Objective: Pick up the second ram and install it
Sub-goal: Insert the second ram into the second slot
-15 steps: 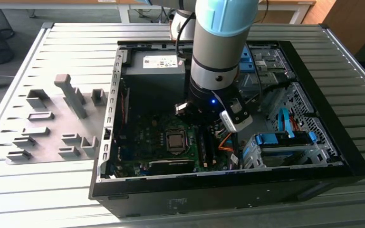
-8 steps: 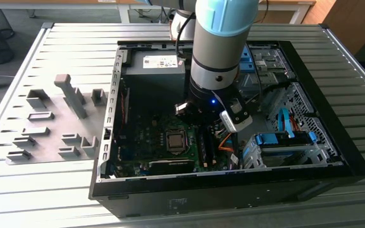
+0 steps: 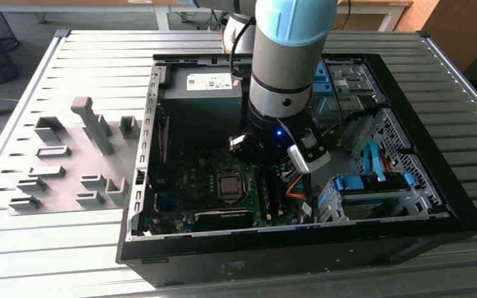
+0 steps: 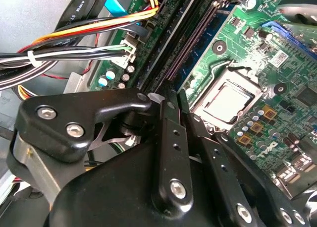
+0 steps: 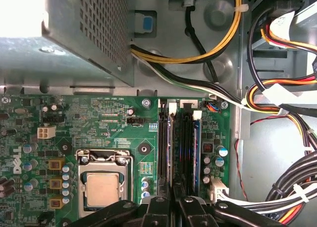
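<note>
While over mobo slots [image 5: 171, 147], tool [image 5: 173, 202] sits w/ cables [image 5: 277, 103] close beside.

The grey ribbed metal tabletop [image 3: 81, 56] looks matt, with long grooves. On it lie matt grey plastic holder blocks [image 3: 97, 124]. The black metal computer case [image 3: 305, 248] has a dull, smooth outside. Inside, the green circuit motherboard [image 5: 99, 123] shines faintly, and its square silver metal processor lid [image 5: 102, 188] looks brushed. The perforated grey sheet-metal power supply box [image 5: 99, 28] is bare and dull. The black gripper fingers [image 4: 173, 138] look smooth and semi-gloss with bright metal screws.
</note>
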Available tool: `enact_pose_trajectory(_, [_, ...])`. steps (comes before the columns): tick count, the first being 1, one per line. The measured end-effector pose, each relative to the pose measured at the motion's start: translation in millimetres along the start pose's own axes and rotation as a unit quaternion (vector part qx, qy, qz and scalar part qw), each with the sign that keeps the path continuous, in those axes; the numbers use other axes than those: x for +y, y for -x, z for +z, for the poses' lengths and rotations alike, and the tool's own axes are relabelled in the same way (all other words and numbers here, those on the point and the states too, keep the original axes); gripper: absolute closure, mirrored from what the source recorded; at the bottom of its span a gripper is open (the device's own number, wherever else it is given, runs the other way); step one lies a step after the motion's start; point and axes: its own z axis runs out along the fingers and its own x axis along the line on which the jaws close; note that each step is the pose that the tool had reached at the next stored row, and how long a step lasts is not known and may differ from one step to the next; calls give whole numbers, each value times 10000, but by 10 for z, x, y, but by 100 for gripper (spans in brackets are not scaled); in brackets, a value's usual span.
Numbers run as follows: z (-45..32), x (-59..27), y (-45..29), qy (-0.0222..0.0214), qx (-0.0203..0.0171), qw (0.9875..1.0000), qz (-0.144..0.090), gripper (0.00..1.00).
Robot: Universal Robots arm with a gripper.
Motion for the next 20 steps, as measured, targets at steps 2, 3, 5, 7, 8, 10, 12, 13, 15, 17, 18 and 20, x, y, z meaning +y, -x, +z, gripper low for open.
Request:
enact_pose_trajectory(2, [0,0,0,-1,0,10000,0,86])
enact_pose_trajectory(3, [-3,1,0,-2,0,10000,0,86])
enact_pose_trajectory(5, [-12,1,0,-1,0,10000,0,86])
enact_pose_trajectory(7, [-23,1,0,-1,0,10000,0,86])
enact_pose_trajectory(8, [-29,1,0,-1,0,10000,0,86])
enact_pose_trajectory(10, [-37,2,1,-1,0,10000,0,86])
enact_pose_trajectory(12, [-38,6,0,0,0,10000,0,86])
enact_pose_trajectory(13, [-38,6,0,0,0,10000,0,86])
enact_pose_trajectory(15, [-39,6,1,0,0,10000,0,86])
enact_pose_trajectory(17, [-32,7,3,0,0,10000,1,86])
enact_pose_trajectory(18, [-27,7,5,0,0,10000,1,86])
enact_pose_trajectory(20, [-18,7,6,-1,0,10000,3,86])
